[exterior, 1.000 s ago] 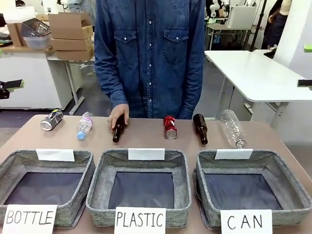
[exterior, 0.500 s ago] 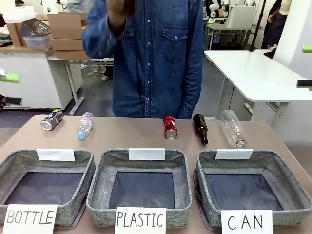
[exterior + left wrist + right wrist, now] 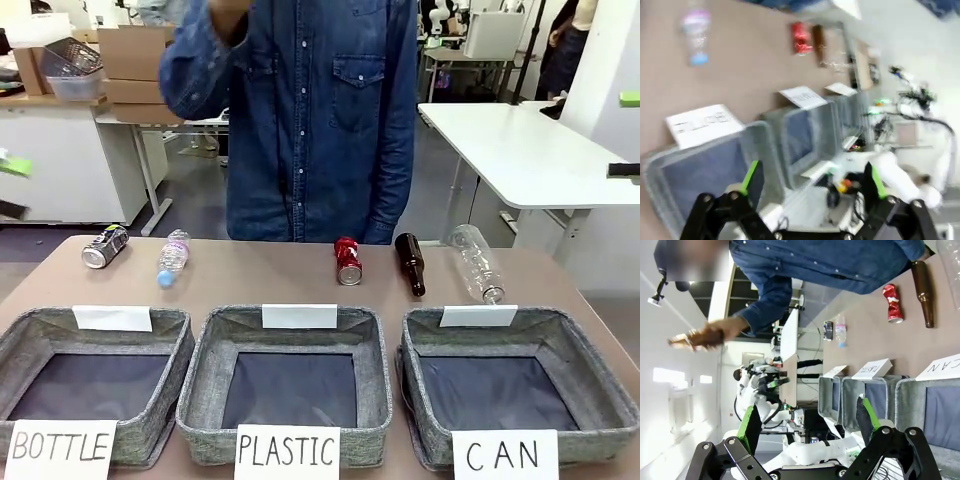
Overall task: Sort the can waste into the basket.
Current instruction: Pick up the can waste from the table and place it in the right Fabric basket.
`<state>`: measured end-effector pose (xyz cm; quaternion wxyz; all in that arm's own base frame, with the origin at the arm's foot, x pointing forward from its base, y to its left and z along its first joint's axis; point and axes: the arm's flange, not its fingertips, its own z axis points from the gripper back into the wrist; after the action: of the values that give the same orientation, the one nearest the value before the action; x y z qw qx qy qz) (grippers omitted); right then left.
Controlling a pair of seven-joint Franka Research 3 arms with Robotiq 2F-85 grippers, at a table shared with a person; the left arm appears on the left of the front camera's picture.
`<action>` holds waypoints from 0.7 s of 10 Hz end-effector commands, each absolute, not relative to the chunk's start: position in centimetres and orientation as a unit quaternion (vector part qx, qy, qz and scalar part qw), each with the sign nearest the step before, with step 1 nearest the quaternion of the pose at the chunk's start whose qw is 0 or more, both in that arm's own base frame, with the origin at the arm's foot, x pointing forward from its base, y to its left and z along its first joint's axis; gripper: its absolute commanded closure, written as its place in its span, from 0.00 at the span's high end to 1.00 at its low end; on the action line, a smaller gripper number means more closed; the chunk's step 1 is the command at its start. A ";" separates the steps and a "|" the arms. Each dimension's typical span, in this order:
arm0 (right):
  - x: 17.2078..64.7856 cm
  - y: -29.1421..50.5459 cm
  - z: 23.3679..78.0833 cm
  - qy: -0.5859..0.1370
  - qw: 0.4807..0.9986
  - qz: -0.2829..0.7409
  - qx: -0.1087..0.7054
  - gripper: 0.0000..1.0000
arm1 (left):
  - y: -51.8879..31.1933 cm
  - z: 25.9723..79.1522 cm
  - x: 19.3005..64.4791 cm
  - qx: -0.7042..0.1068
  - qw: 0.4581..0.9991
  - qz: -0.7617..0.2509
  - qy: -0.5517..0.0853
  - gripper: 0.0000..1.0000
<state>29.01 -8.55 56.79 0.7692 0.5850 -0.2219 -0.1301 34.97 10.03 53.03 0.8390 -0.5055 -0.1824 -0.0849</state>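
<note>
— What did we see on the left?
— Our left pincer (image 3: 812, 182) stood wide open, with nothing in it. On the desk (image 3: 280, 285) the black can (image 3: 105, 246) lay on its side at the far left, a small plastic bottle (image 3: 173, 257) near it.

— And the middle?
— The red can (image 3: 348, 261) lay near the far edge, in front of the person (image 3: 310, 120). A brown bottle (image 3: 410, 264) lay near its right, then a clear bottle (image 3: 476, 262).

— The basket?
— We saw the CAN basket (image 3: 585, 350) at the near right, both cans well apart from it. Our right pincer (image 3: 807, 415) gaped wide too, gripping nothing. The person's hand (image 3: 715, 332) was raised.
</note>
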 end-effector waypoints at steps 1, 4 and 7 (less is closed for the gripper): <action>29.4 -8.6 57.1 -0.231 0.763 -0.120 0.592 1.00 | 13.8 57.2 29.7 -0.573 0.775 -0.150 -0.218 1.00; 29.4 -8.6 57.1 -0.231 0.763 -0.120 0.592 1.00 | 21.5 59.9 17.9 -0.569 0.721 -0.085 -0.386 1.00; 29.4 -8.6 57.1 -0.231 0.763 -0.120 0.592 1.00 | 22.7 57.9 13.0 -0.575 0.692 -0.072 -0.431 1.00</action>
<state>29.10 -8.62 56.96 0.7685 0.5853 -0.2232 -0.1306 11.70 24.06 58.93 0.6998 -0.5672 -0.4307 -0.0549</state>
